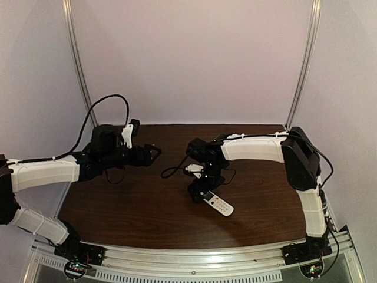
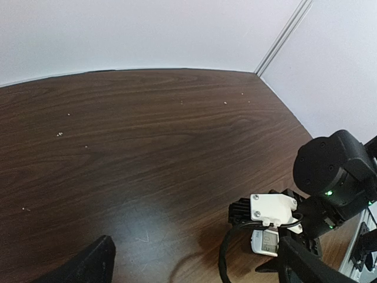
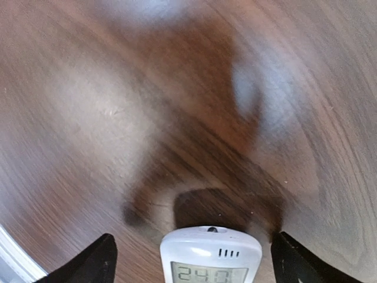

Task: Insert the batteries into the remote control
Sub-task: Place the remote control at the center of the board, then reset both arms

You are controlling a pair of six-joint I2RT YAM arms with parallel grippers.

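Observation:
The white remote control [image 1: 218, 204] lies face up on the dark wooden table [image 1: 141, 206], screen end toward the far left. My right gripper [image 1: 199, 191] hovers over that screen end. In the right wrist view the remote [image 3: 211, 256] shows a lit display between the two black fingers, which stand wide apart and clear of it; this gripper [image 3: 194, 236] is open. My left gripper [image 1: 156, 151] is open and empty over the table's far left, and its wrist view [image 2: 195, 240] looks at bare wood. The remote's screen [image 2: 266, 242] shows there too. No batteries are in view.
The right arm's wrist with its white camera mount [image 2: 272, 209] and a looped black cable [image 1: 172, 172] sit between the two grippers. White walls with metal corner posts [image 1: 303, 65] close in the table. An aluminium rail [image 1: 194, 259] runs along the near edge.

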